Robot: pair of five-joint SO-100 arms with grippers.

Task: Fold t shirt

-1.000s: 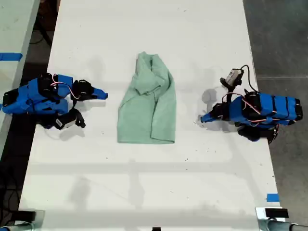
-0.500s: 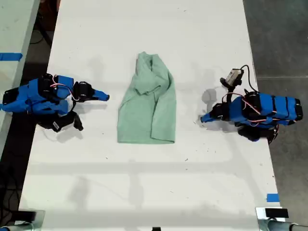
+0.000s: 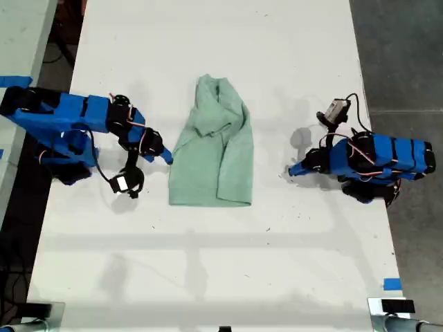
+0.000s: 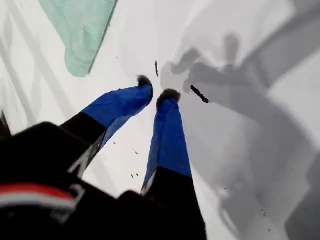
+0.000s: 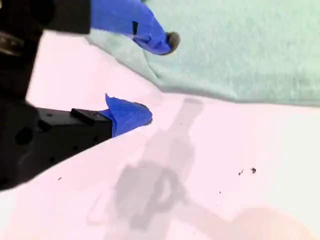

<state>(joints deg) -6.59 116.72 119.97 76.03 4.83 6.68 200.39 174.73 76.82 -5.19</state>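
Second pincer (image 5: 157,80) gapes at the t shirt (image 3: 214,149) edge.

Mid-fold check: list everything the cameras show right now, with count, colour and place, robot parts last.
t shirt: one, pale mint green, wrinkled, lying mid-table.
table: one, white, under everything.
tape: two blue strips, one near the exterior view's lower right corner, one at its upper left edge.
floor: dark grey, along the exterior view's right.
my first gripper: one, blue, tips nearly together over bare table, on the exterior view's right, apart from the shirt.
my second gripper: one, blue, open at the shirt's edge on the exterior view's left.
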